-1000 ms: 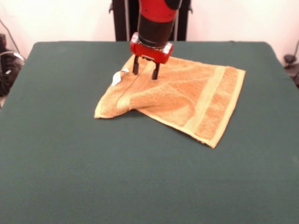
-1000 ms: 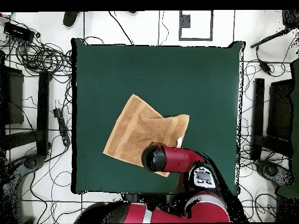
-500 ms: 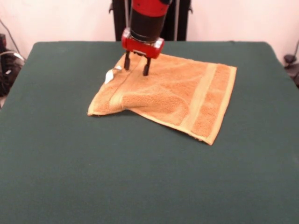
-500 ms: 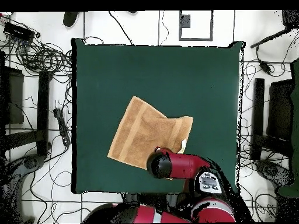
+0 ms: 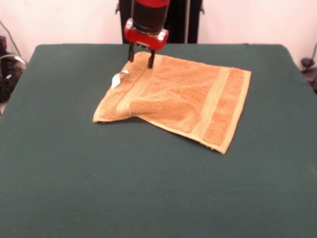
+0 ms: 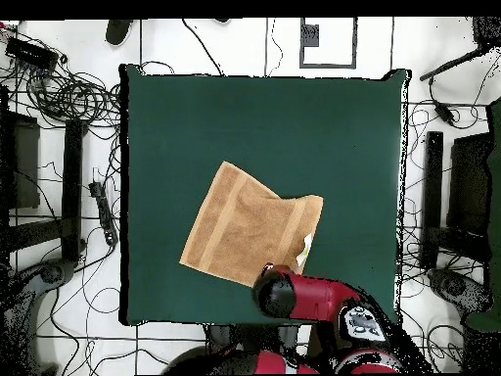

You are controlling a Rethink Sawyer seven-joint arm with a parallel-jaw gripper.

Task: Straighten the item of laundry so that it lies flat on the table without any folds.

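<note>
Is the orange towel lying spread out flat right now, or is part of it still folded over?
Spread out, but not fully flat. The towel has its near-left part wrinkled, leaving a raised ridge; only the right side lies flat on the table.

My red-and-black gripper (image 5: 140, 55) hangs over an orange-tan towel (image 5: 178, 99) with paler bands on the dark green table (image 5: 148, 188).

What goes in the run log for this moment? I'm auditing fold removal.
tool: open, at towel's far corner | towel: one part wrinkled, not flat | label tag: visible | table: towel near far edge
</note>
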